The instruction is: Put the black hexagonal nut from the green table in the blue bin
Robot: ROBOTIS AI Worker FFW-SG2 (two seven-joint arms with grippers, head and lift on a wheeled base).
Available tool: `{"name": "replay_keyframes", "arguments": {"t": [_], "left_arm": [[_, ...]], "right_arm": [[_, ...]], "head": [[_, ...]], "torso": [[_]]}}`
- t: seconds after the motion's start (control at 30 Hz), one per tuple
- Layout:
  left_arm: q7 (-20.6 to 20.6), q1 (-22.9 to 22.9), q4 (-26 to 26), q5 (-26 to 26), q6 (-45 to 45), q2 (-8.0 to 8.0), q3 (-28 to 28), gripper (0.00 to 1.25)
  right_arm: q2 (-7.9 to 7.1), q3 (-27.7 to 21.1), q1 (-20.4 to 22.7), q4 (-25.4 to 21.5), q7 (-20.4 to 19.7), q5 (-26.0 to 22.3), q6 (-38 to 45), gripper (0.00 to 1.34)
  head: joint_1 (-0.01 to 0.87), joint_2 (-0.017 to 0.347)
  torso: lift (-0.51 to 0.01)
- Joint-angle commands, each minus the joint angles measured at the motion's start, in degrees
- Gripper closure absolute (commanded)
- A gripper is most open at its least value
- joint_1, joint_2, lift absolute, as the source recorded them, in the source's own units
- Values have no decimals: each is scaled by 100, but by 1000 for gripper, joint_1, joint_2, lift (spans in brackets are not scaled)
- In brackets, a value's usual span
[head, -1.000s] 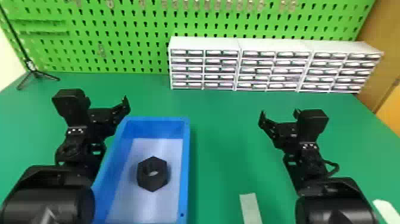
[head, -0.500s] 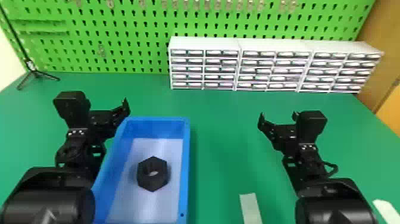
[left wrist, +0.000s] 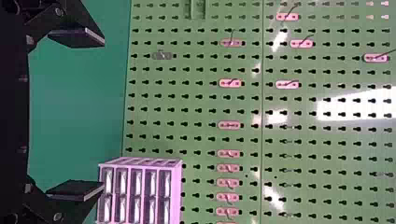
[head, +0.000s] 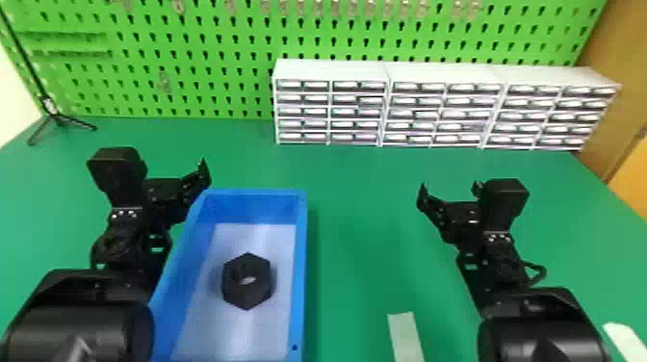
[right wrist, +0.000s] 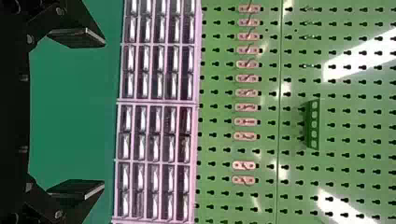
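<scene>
Bright, fairly even light covers the tabletop [head: 356, 173] to its far edge. A pale sheen lies in the bin [head: 302, 216], soft shadow around the nut [head: 233, 293]. In both wrist views, white glare streaks the pegboard [left wrist: 196, 107].

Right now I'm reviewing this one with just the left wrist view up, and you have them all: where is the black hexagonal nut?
Observer: In the head view, the black hexagonal nut lies on the floor of the blue bin.
Operator: Good. Is the right gripper holding anything?
Observer: No, the right gripper has its jaws wide apart with nothing between them.
</scene>
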Motion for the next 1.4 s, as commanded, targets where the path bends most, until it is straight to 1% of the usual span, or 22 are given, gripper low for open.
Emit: {"name": "replay_keyframes", "arguments": {"t": [0.0, 1.37], "left_arm": [[0, 0, 9, -2, -8, 0, 0, 196], [0, 26, 18, 33, -8, 0, 0, 196]], "right_arm": [[-5, 9, -8, 5, 0, -3, 0, 220], [-22, 0, -26, 5, 0, -29, 18, 222]], "head": [[686, 28], [686, 28]], "torso": [[-96], [-96]]}}
